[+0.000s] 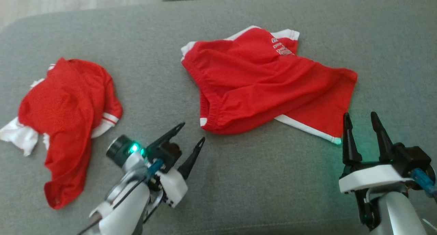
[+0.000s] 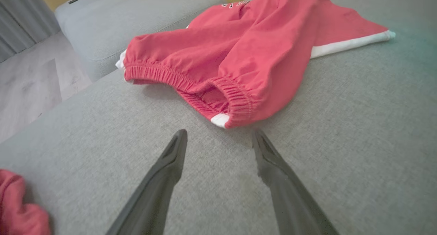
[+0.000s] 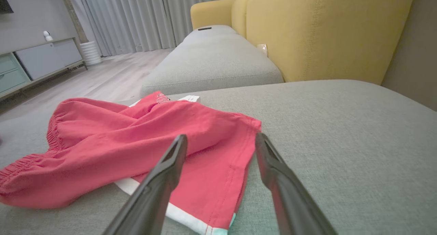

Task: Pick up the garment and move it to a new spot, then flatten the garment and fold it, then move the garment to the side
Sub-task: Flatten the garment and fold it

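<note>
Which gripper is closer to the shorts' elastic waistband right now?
Left. The left gripper sits open just short of the waistband, fingers pointing at it; the right gripper is open at the opposite end, by the white-trimmed leg hem.

Grey sofa seat [image 1: 239, 180], yellow backrest [image 3: 324, 33], pale curtains [image 3: 136, 16]

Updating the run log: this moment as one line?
left gripper open, near waistband | right gripper open, at hem | red shorts crumpled on sofa, ungrasped | red shirt lying left
</note>
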Motion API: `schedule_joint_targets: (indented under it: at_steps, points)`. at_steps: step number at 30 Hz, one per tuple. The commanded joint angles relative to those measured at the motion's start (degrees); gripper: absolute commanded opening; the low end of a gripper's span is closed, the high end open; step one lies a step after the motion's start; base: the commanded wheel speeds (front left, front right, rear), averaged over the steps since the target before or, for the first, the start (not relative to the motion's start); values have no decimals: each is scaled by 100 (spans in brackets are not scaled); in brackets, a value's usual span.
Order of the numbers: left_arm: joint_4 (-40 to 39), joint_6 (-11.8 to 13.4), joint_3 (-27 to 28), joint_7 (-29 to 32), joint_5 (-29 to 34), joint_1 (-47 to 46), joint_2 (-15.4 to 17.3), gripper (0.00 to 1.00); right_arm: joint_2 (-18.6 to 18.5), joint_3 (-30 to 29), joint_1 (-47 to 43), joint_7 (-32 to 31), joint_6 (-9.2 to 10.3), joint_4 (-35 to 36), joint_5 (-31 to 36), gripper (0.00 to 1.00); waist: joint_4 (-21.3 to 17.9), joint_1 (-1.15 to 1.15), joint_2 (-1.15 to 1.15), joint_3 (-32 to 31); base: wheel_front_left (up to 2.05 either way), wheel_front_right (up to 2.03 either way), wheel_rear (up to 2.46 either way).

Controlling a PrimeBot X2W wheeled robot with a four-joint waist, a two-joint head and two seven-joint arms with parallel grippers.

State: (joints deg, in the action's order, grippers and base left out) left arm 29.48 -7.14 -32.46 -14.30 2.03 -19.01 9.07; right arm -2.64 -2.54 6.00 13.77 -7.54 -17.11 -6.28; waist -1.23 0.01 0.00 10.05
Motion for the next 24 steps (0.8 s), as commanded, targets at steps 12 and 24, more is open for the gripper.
schedule_joint_targets:
  at_steps: [12, 24]
  points:
    - [489, -33, -405, -70, 120, -1048, 230, 100, -24, 266, 347, 64, 5, 114, -212, 100, -303, -1, 0, 339, 0, 0, 0]
    - [809, -16, -812, -70, 163, -1447, 312, 100, -24, 294, 428, 87, 5, 84, -233, 100, -372, -1, 0, 463, 0, 0, 0]
